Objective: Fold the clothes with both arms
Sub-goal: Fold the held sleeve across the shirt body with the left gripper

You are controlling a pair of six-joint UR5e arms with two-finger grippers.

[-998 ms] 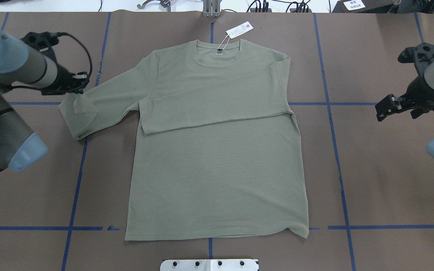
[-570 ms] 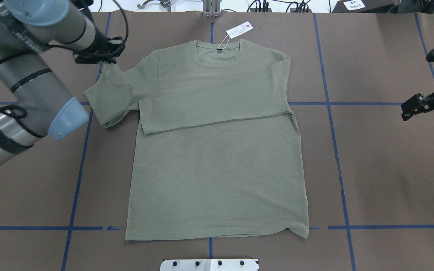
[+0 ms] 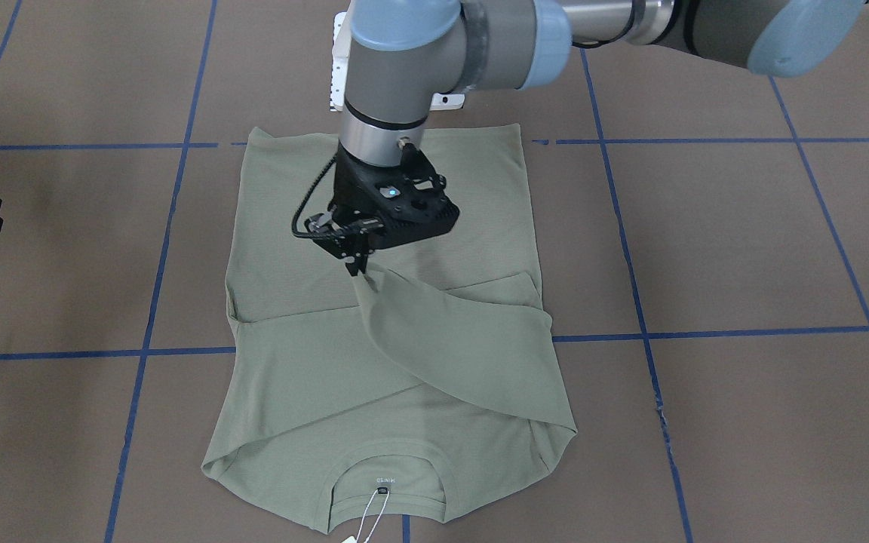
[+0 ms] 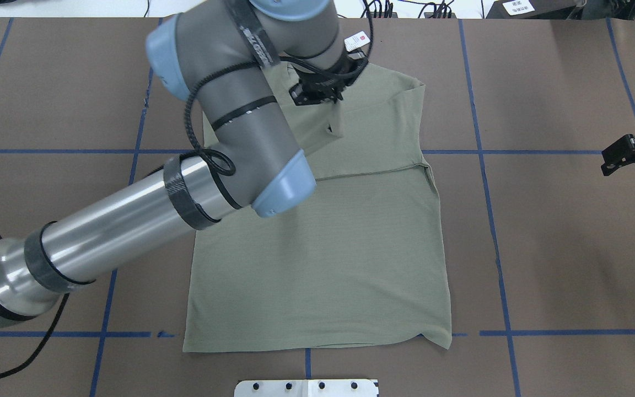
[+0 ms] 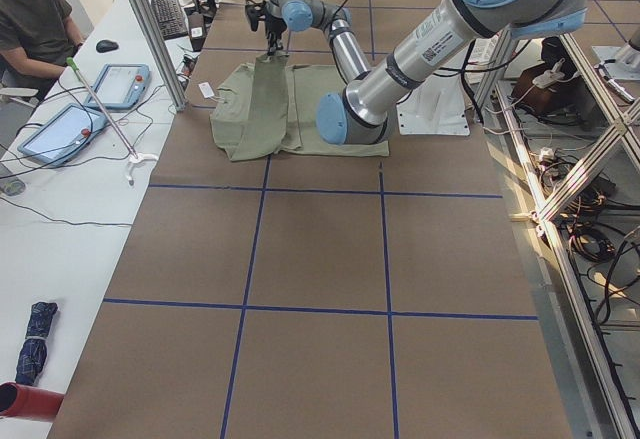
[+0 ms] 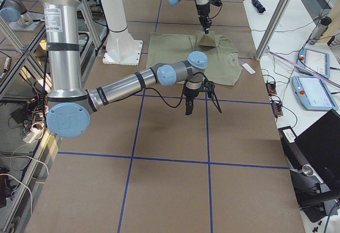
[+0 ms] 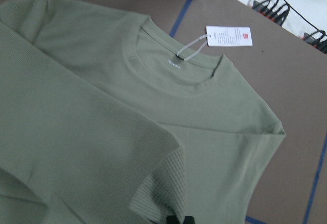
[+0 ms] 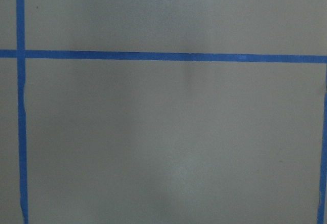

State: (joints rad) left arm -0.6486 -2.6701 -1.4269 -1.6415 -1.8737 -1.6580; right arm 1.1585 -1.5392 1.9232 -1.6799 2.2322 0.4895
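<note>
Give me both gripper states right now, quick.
Left gripper: shut on the sage-green long-sleeved knit shirt, by its sleeve.
Right gripper: open, holding nothing.

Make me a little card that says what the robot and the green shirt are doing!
shirt: sage green, long sleeves, spread flat on the brown table
left gripper: shut on one sleeve, holding its cuff up over the chest
other sleeve: lies folded across the chest
right gripper: open, empty, over bare table off to the side
tag: white, on a string at the collar
</note>
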